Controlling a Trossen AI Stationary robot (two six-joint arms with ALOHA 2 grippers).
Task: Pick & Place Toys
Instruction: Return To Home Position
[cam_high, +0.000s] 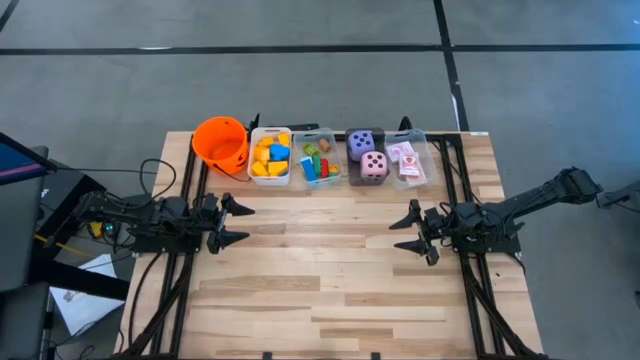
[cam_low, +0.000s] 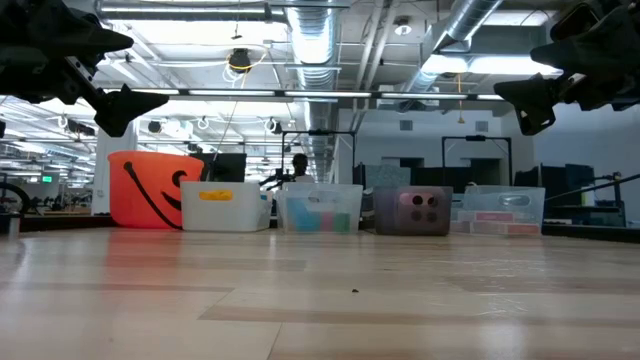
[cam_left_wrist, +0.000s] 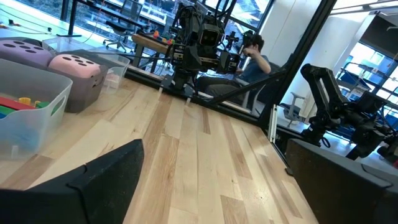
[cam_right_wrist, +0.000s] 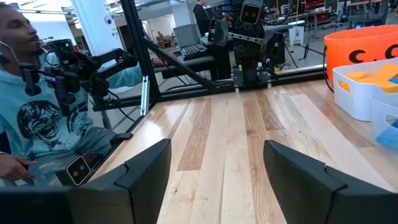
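Overhead, dotted pink die (cam_high: 373, 166) and purple die (cam_high: 361, 144) share an upper-centre bin (cam_high: 348, 172), only one showing from table level; left gripper (cam_high: 236, 222) and right gripper (cam_high: 405, 231) gape empty.

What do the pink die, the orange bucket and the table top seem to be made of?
Pink die: probably soft foam, matte, with rounded corners. Orange bucket: likely plastic, smooth, with black face markings. Table top: pale wood planks, grain and joints visible.
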